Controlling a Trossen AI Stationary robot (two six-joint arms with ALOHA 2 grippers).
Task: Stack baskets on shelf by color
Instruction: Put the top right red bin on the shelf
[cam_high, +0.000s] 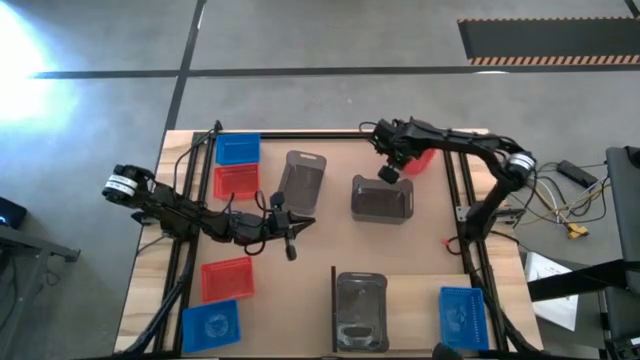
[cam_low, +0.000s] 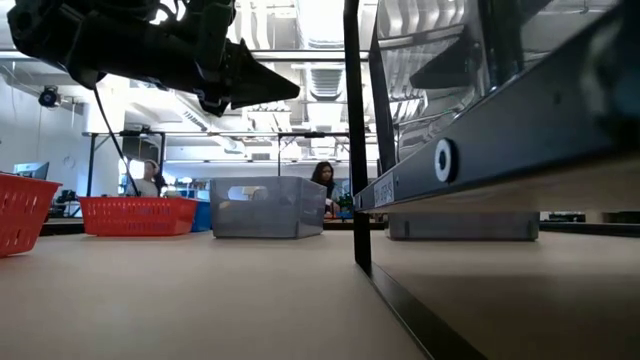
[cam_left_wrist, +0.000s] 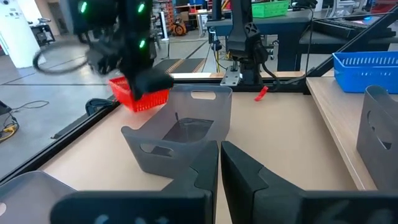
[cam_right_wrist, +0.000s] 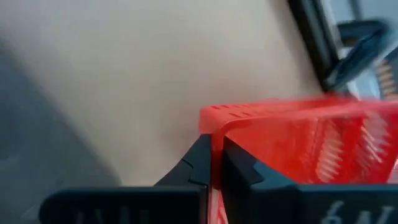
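My right gripper (cam_right_wrist: 216, 163) is shut on a red basket (cam_high: 422, 160) over the table's far right part, just beyond a grey basket (cam_high: 382, 198). The left wrist view shows that red basket (cam_left_wrist: 140, 96) tilted behind the grey basket (cam_left_wrist: 180, 134). My left gripper (cam_high: 291, 237) hovers shut and empty above mid-table; it also shows high in the low view (cam_low: 262, 90). The shelf (cam_high: 415, 300) at the near right carries a grey basket (cam_high: 361, 312) and a blue basket (cam_high: 462, 318), each resting on its bottom. My right gripper pinches the red basket's side wall at its rim (cam_right_wrist: 214, 127), close to a corner, with one finger inside the basket and one outside. The fingers come from above, slanting down. The basket hangs tilted and looks lifted off the table.
Along the left side stand a blue basket (cam_high: 238, 148), a red basket (cam_high: 236, 180), another red one (cam_high: 227, 278) and a blue one (cam_high: 211, 325). A second grey basket (cam_high: 302, 180) sits far of my left gripper. The shelf's dark upright edge (cam_high: 333, 308) borders mid-table.
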